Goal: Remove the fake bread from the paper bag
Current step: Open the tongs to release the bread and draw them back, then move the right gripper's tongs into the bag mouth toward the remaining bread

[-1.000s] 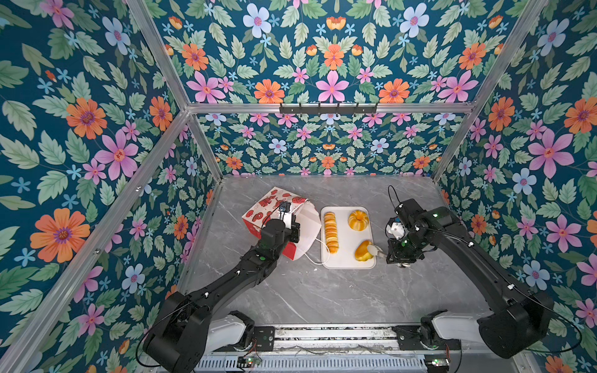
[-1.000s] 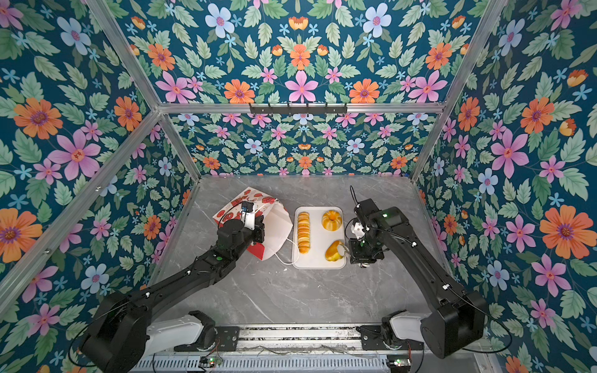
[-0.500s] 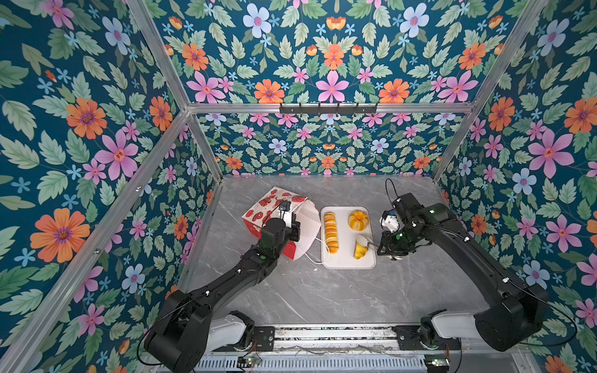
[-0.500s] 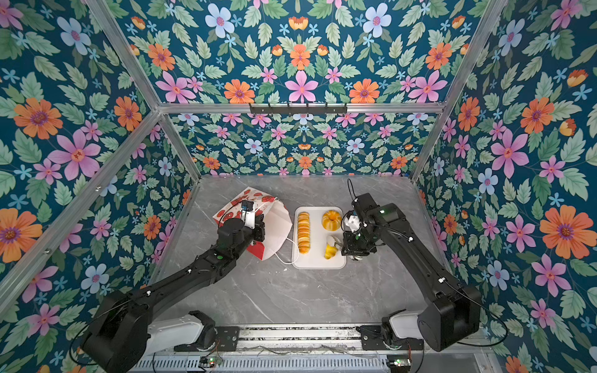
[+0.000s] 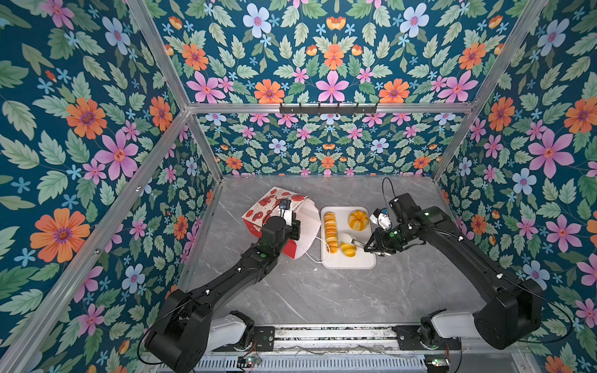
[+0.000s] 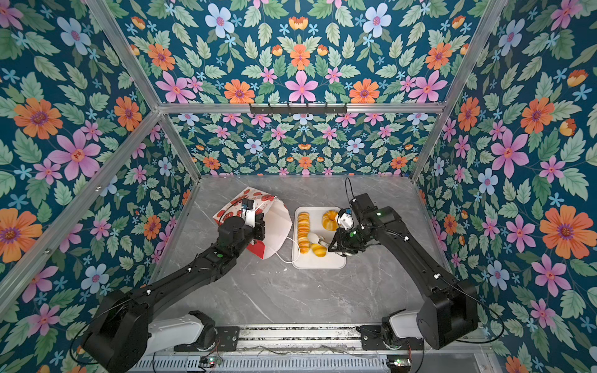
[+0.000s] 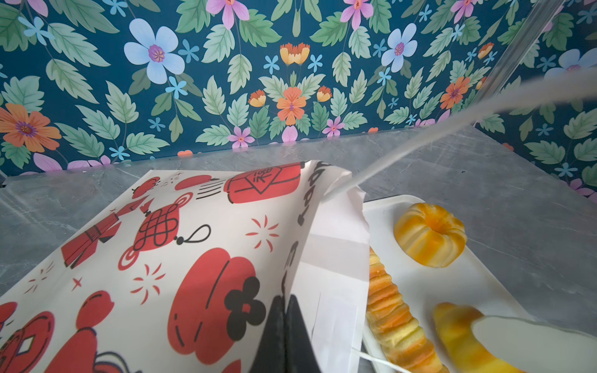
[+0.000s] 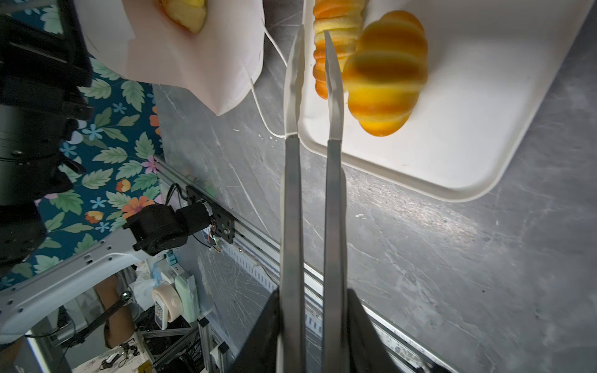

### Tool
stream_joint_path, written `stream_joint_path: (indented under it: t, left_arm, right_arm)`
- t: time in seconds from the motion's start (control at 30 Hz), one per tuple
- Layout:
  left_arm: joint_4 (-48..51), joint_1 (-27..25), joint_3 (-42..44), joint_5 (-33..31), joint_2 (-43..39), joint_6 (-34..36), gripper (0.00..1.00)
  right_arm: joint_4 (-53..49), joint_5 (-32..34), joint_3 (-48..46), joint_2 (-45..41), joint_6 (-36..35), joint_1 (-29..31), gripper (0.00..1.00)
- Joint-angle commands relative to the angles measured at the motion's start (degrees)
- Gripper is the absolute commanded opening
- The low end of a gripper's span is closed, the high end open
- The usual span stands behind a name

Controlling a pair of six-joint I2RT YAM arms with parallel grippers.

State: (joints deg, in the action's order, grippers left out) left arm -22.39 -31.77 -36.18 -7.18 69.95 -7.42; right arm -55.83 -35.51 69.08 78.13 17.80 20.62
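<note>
Right gripper (image 8: 311, 297): I have it clamped on the handles of metal tongs (image 8: 290, 193).
Tongs' tips: slightly apart with nothing between them, right beside the croissant (image 8: 384, 80); I cannot tell whether they touch it.
Left gripper (image 7: 284, 323): fingers pressed together on the rim of the paper bag (image 7: 193, 242), at its mouth.
Paper bag: lying on its side on the table (image 5: 323, 297), mouth facing the tray (image 5: 349, 263); a cord handle (image 5: 315, 256) trails to the tray's edge.
Bread out: croissant, ridged loaf (image 5: 330, 231) and pumpkin-shaped bun (image 5: 358, 219), all on the tray.
Bread inside: I see one yellow piece (image 8: 187, 13) in the bag's mouth.
Tray: flat on the table, just beside the bag.
</note>
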Motion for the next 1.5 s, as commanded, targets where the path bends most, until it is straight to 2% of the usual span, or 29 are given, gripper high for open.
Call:
stream_joint_path:
  t: [0.0,0.23,0.47,0.7,0.97,1.17,1.47]
  left_arm:
    - [-1.08,0.04,-0.47,0.16,0.04,-0.05,0.0]
    - [-0.64,0.04,-0.37,-0.23,-0.37,-0.05,0.0]
    - [-0.55,0.04,-0.55,0.07,0.0,-0.14,0.0]
    - [-0.63,0.05,-0.9,0.56,0.53,-0.3,0.0]
    - [-0.44,0.02,-0.99,0.61,0.45,-0.38,0.0]
    - [0.23,0.04,-1.17,0.61,0.4,-0.31,0.0]
    - [0.33,0.04,-1.33,0.78,0.58,-0.4,0.0]
  right_arm:
    - [5.92,-4.55,-1.13,-0.39,1.48,0.03,0.3]
    - [8.98,-7.17,-5.99,-0.21,2.73,0.14,0.3]
    - [8.7,-5.27,-11.69,-1.96,3.36,0.03,0.29]
    - [5.07,2.02,-13.51,-3.8,1.82,-0.55,0.27]
    - [5.9,4.35,-14.74,-3.69,-0.34,-5.2,0.26]
    - [5.13,7.1,-13.54,-1.23,-2.18,-5.85,0.26]
    - [5.38,11.65,-14.72,-2.26,-2.13,-7.15,0.26]
